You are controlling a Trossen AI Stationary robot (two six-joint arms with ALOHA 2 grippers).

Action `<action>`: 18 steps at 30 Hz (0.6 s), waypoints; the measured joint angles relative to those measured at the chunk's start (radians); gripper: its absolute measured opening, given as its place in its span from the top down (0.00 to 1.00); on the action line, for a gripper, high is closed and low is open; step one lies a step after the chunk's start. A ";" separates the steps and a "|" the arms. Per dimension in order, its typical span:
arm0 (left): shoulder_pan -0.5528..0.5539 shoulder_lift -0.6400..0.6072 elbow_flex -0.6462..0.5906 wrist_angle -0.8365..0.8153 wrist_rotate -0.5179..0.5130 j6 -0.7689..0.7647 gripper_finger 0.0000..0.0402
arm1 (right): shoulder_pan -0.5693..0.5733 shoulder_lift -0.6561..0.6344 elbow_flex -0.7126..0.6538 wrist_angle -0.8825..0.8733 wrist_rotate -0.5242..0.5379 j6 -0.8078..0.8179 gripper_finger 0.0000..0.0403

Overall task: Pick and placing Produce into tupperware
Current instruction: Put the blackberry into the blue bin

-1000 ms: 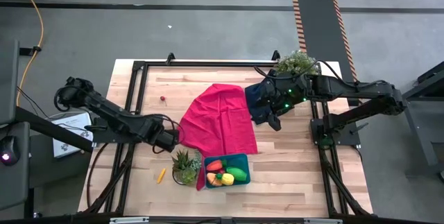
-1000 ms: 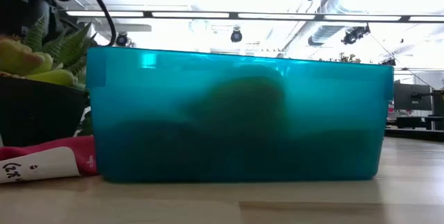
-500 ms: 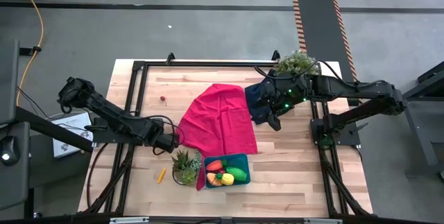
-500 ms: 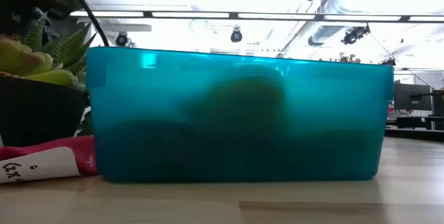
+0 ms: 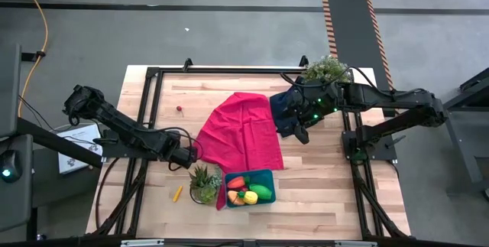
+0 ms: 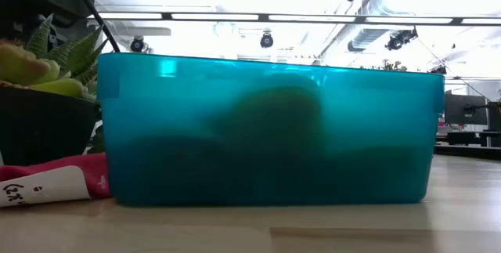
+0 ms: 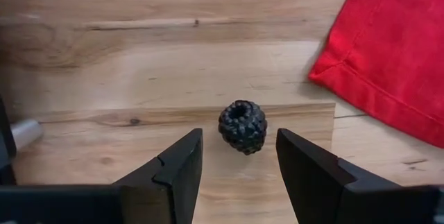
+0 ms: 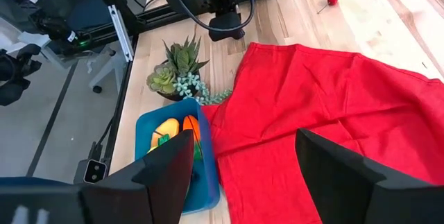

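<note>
The left hand (image 7: 236, 165) hovers low with fingers spread around a dark blackberry (image 7: 243, 126) on the table (image 7: 139, 64), probably lined up to pinch it. The teal tupperware (image 5: 252, 188) sits near, already holding produce. The right hand (image 8: 243, 175) waits far right, spread.

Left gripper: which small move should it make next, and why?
Probably a short advance and descent, then close. The left gripper is open, and the dark blackberry lies on the wooden table just ahead of the gap between its fingers, beside the red cloth, not yet between them.
</note>
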 joint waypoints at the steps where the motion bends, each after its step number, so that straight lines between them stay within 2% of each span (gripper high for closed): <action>1: 0.000 0.000 0.000 0.001 -0.005 0.000 0.57 | 0.000 0.000 0.000 0.000 0.000 0.000 0.40; 18: 0.000 0.000 0.000 -0.009 -0.045 -0.023 0.57 | 0.000 0.000 0.000 0.000 0.005 -0.008 0.40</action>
